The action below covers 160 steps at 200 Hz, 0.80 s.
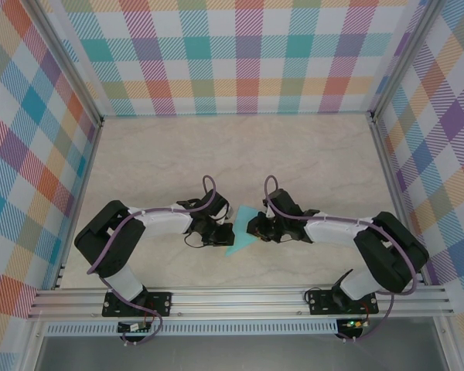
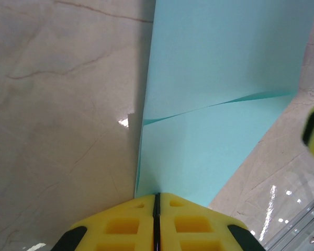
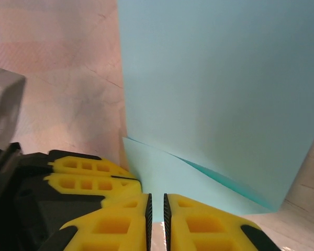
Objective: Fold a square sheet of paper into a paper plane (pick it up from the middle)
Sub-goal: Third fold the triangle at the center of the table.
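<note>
Reaching inward with bent elbows, we have the sheet of paper [image 1: 239, 239] between us, left gripper [image 2: 157, 198] clamped on its edge and right gripper part open.

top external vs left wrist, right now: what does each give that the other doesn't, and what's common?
Top external: the whole left arm and right arm reaching inward toward each other, the plaid walls and the front rail.
Left wrist: close detail. A folded flap edge crosses the turquoise sheet, and the left pincer has its yellow fingers pressed shut at the sheet's lower edge.
Both: the turquoise sheet, the left pincer and the marbled table.
</note>
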Each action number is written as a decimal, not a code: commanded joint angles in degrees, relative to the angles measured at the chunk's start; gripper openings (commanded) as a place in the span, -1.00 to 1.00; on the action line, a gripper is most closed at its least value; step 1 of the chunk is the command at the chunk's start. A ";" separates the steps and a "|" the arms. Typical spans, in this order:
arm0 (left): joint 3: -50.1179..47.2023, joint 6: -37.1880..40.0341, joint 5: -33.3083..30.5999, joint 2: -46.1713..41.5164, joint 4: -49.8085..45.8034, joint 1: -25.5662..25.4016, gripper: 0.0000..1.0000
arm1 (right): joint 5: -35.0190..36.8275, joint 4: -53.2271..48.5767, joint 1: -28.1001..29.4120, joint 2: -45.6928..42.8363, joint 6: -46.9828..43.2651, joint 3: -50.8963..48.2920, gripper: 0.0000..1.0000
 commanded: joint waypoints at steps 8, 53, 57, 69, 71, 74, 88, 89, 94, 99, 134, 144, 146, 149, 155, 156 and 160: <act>-1.21 0.03 -4.52 1.64 -4.19 0.01 -0.80 | 0.62 0.78 0.25 6.13 -0.20 -0.38 -0.71; 1.44 -0.96 -2.84 -2.34 -5.25 -0.02 -0.68 | 1.48 0.97 0.25 6.69 0.23 -1.64 -0.72; 1.72 -1.17 -2.66 -2.68 -5.32 -0.02 -0.66 | 1.65 0.60 0.25 6.48 0.07 -1.60 -0.72; 2.44 -2.10 -1.92 -4.20 -4.94 0.04 -0.63 | 1.94 -0.48 0.21 6.09 -0.45 -1.24 -0.72; 2.57 -2.29 -1.83 -4.47 -4.85 0.02 -0.63 | 1.94 -0.54 0.22 6.05 -0.51 -1.23 -0.72; 2.85 -2.55 -1.66 -4.83 -4.82 0.05 -0.62 | 1.87 -0.56 0.22 5.96 -0.56 -1.16 -0.72; 3.52 -3.95 -0.68 -6.19 -3.78 0.04 -0.60 | 1.85 -0.64 0.25 6.04 -0.67 -1.17 -0.72; 3.58 -4.07 -0.54 -6.26 -3.64 0.05 -0.60 | 1.85 -0.60 0.25 6.02 -0.66 -1.17 -0.72; 3.68 -4.61 0.23 -6.57 -2.98 0.00 -0.59 | 1.85 -0.64 0.25 5.99 -0.64 -1.16 -0.72; 3.84 -5.13 1.11 -6.73 -2.32 0.05 -0.59 | 1.85 -0.65 0.25 6.00 -0.69 -1.13 -0.72; 3.36 -8.69 8.31 -5.18 4.72 -0.04 -0.62 | 1.98 -0.49 0.21 6.51 -0.47 -1.23 -0.72; 3.05 -8.79 8.65 -4.62 5.44 0.02 -0.62 | 2.03 -0.50 0.25 6.43 -0.47 -1.19 -0.72; 3.03 -8.84 8.77 -4.44 5.46 0.03 -0.62 | 2.03 -0.48 0.25 6.44 -0.41 -1.26 -0.72; 2.97 -8.77 9.01 -4.08 5.54 -0.01 -0.62 | 2.03 -0.47 0.25 6.43 -0.39 -1.29 -0.72; 2.97 -8.61 9.94 -3.34 5.92 -0.01 -0.61 | 2.08 -0.47 0.25 6.36 -0.39 -1.35 -0.72; 2.95 -8.60 10.18 -3.12 6.00 -0.02 -0.61 | 2.10 -0.47 0.25 6.40 -0.43 -1.35 -0.72; 2.94 -8.55 11.06 -2.34 6.39 -0.03 -0.61 | 2.11 -0.55 0.21 6.43 -0.46 -1.37 -0.72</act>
